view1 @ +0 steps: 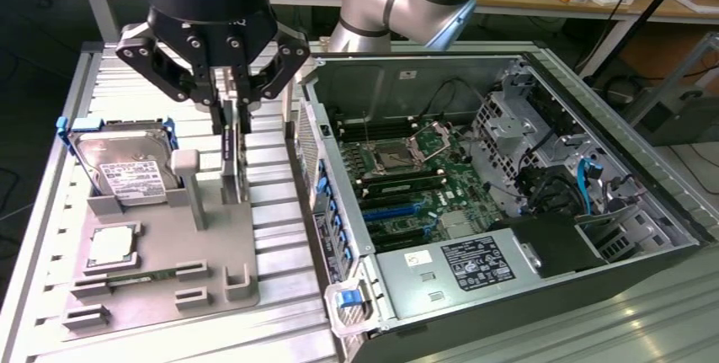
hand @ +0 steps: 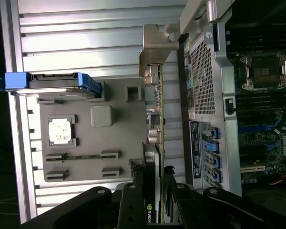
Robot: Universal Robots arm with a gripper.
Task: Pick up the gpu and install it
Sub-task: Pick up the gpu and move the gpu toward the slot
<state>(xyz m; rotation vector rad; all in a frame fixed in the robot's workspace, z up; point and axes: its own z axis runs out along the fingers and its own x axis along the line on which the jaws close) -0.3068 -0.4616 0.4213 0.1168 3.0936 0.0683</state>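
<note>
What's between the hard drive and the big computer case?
The gpu, held in the air clear of the grey holder, with the claw pinching it; the exterior view shows it.

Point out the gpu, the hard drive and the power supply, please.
gpu (view1: 232,157): exterior view, middle of the upright card.
hard drive (view1: 133,168): exterior view, its white label.
power supply (view1: 477,262): exterior view, its black label.

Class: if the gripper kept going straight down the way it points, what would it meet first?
The gpu, held in the air by the gripper. It seems already level with the card's top edge, though depth is unclear.
</note>
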